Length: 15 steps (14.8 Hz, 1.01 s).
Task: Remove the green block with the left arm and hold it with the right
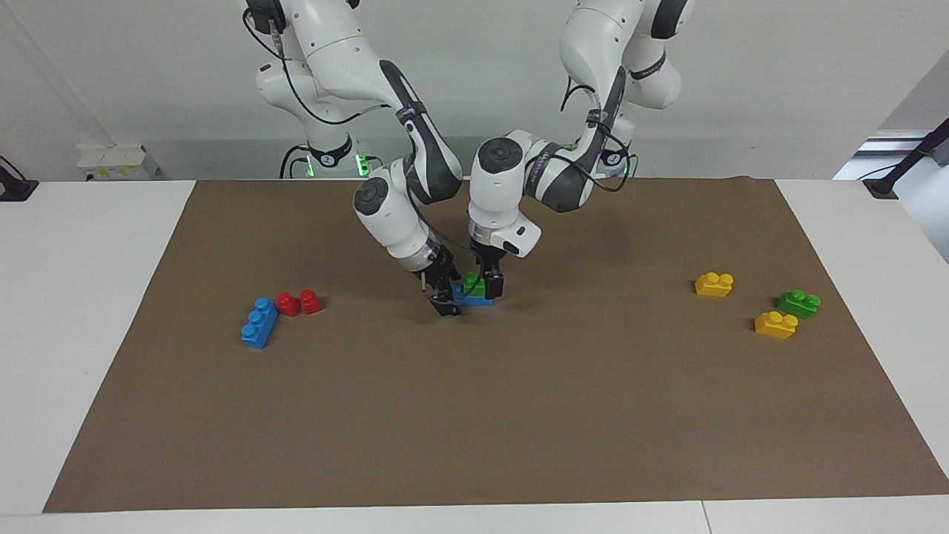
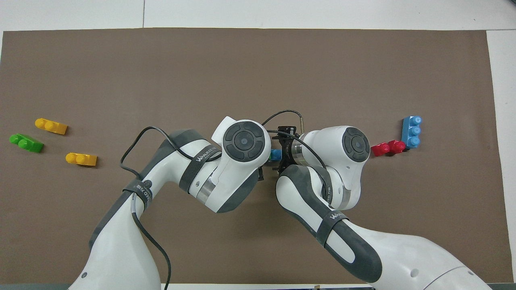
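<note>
The green block [image 1: 474, 282] sits on a short blue brick [image 1: 475, 300] in the middle of the brown mat. My left gripper [image 1: 485, 286] comes straight down and is open near the green block. My right gripper [image 1: 447, 300] is tilted and open at the blue brick's end toward the right arm's side. In the overhead view both wrists cover the stack; only a bit of the blue brick [image 2: 276, 154] and a sliver of the green block [image 2: 269, 153] show.
A blue three-stud brick [image 1: 259, 322] and two red bricks [image 1: 298, 302] lie toward the right arm's end. Two yellow bricks [image 1: 714, 284] [image 1: 775, 325] and a second green brick [image 1: 798, 302] lie toward the left arm's end.
</note>
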Motion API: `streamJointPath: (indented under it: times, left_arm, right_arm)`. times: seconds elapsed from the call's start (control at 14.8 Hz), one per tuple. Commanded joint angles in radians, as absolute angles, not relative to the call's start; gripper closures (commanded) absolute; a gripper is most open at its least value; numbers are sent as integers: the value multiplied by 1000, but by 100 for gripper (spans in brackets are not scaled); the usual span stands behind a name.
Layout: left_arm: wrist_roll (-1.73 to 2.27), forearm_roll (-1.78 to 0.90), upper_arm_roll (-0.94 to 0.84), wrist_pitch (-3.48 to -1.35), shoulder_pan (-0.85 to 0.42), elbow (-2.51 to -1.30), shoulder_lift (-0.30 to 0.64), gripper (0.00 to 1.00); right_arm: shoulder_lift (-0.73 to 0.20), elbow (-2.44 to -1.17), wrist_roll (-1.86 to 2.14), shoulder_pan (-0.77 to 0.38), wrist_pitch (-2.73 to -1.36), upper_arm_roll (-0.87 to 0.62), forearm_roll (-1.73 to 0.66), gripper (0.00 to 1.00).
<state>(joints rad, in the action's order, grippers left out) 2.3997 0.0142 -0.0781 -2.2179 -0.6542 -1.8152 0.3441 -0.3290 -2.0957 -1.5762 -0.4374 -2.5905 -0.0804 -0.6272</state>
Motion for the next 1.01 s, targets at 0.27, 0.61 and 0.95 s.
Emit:
streamJointPath:
  times: [0.27, 0.61, 0.95]
  left_arm:
    - [2425, 34, -63, -2235, -673, -1825, 345, 0]
    - [2434, 34, -63, -2235, -673, -1824, 345, 0]
    - [2434, 34, -63, -2241, -673, -1825, 345, 0]
  right_arm:
    - [-330, -2118, -1529, -433, -2625, -84, -658, 15]
    - [-331, -2120, -1531, -422, -2623, -84, -661, 58]
    - [-334, -2120, -1529, -422, -2623, -84, -661, 94]
